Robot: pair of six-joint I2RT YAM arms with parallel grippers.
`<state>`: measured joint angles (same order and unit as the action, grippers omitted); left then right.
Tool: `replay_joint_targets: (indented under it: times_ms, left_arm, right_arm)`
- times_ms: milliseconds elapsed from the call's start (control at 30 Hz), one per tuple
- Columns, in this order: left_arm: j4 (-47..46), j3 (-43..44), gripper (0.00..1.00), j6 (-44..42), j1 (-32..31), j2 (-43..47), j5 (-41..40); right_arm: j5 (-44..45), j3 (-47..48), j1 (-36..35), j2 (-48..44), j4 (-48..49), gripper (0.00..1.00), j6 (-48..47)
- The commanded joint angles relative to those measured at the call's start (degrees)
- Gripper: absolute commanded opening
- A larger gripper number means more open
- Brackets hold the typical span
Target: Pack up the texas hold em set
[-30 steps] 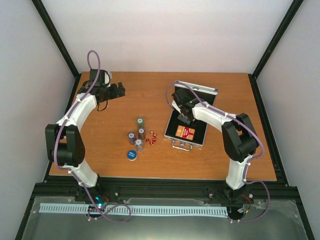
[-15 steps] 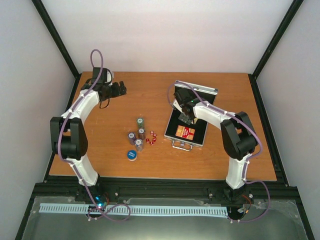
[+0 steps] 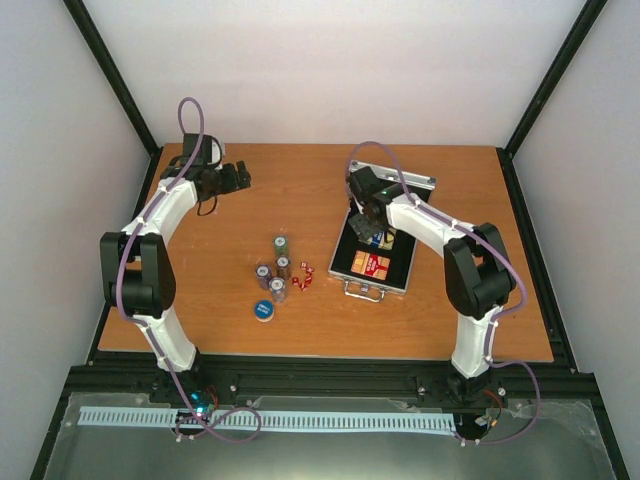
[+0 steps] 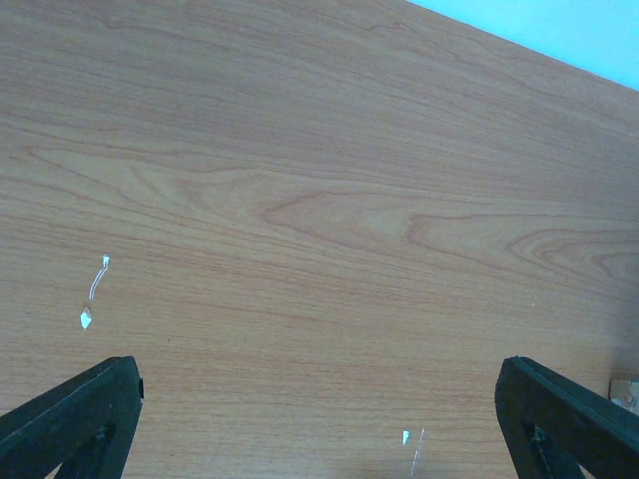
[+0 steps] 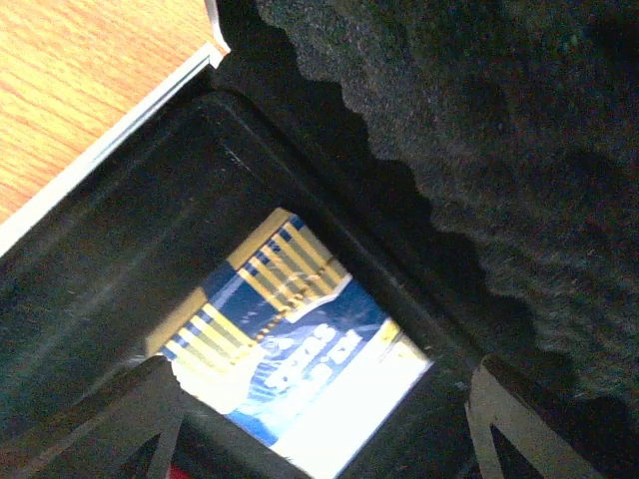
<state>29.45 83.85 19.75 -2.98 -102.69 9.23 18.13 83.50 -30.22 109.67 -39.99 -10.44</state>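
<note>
We list, from the left: left gripper [image 3: 236, 177], fingers [image 4: 85, 404] spread wide over the table [image 3: 450, 320] at its far left corner, holding nothing. Next come the chip stacks [image 3: 276, 270], standing upright, with dice [image 3: 303, 278] just right of them and a blue disc [image 3: 264, 310] nearer the bases, all well apart from those fingers, toward the near edge. Rightmost, the open case [image 3: 372, 287] holds a red-yellow card box [image 3: 371, 265] at its near end and a blue-yellow card box [image 5: 300, 369] near its middle, lying between the parted, ungripping fingers of the right gripper [image 3: 372, 235]. We judge the chips, left of the case, about equally near both arms.
</note>
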Motion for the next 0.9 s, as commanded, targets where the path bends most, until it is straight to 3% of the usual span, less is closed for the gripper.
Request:
replay_joint_targets:
  times_ms: [0, 400, 867]
  left_arm:
    - [-0.87, 1.69, 1.00, 0.73, 0.54, 0.35, 0.59]
    - [-1.28, -0.07, 1.00, 1.38, 0.59, 0.78, 0.96]
    - [-1.26, -0.54, 1.00, 0.15, 0.64, 0.90, 0.35]
  right_arm:
    - [-5.54, 0.39, 0.19, -1.03, -3.37, 0.78, 18.99]
    - [1.74, 4.87, -0.54, 7.58, -2.64, 0.78, 19.65]
    - [11.32, -0.70, -0.68, 9.60, -2.78, 0.77, 18.99]
